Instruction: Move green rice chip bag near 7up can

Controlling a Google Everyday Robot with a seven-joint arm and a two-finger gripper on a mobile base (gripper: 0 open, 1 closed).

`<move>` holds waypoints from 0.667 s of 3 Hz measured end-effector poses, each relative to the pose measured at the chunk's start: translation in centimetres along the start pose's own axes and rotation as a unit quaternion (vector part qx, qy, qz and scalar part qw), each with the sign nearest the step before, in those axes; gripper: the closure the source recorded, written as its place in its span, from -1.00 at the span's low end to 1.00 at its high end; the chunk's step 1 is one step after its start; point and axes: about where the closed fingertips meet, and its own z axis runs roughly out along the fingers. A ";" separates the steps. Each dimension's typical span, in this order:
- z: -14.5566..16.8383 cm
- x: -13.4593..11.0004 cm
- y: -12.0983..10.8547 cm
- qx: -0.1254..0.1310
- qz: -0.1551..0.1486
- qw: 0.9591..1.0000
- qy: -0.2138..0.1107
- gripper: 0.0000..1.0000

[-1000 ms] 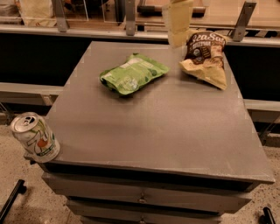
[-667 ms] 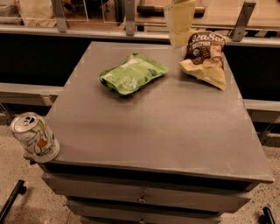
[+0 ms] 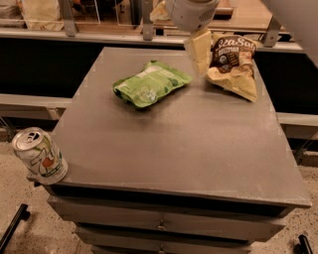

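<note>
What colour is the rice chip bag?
The rice chip bag is bright green with pale print, camera view. The gripper hangs beside the brown chip bag.

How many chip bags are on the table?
2. The crinkly bright-green foil bag lies near the grey table's far middle; the brown-and-tan foil bag lies at its far right. The robot's hand hovers between them.

**End effector (image 3: 200, 58) lowered toward the surface (image 3: 174, 149)**

The end effector has descended from the top edge of the view. It now hangs over the far part of the surface, just beside the left edge of the brown chip bag (image 3: 232, 63) and to the right of the green rice chip bag (image 3: 151, 83). The rounded wrist housing (image 3: 191, 12) has come into view above it. A pale arm segment (image 3: 298, 15) now fills the upper right corner.
</note>
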 end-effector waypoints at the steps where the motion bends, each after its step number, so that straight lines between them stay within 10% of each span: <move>1: 4.9 1.3 -0.4 -0.016 -0.027 0.999 -0.023 -1.00; 2: 9.7 2.2 -1.4 -0.034 -0.049 0.997 -0.044 -1.00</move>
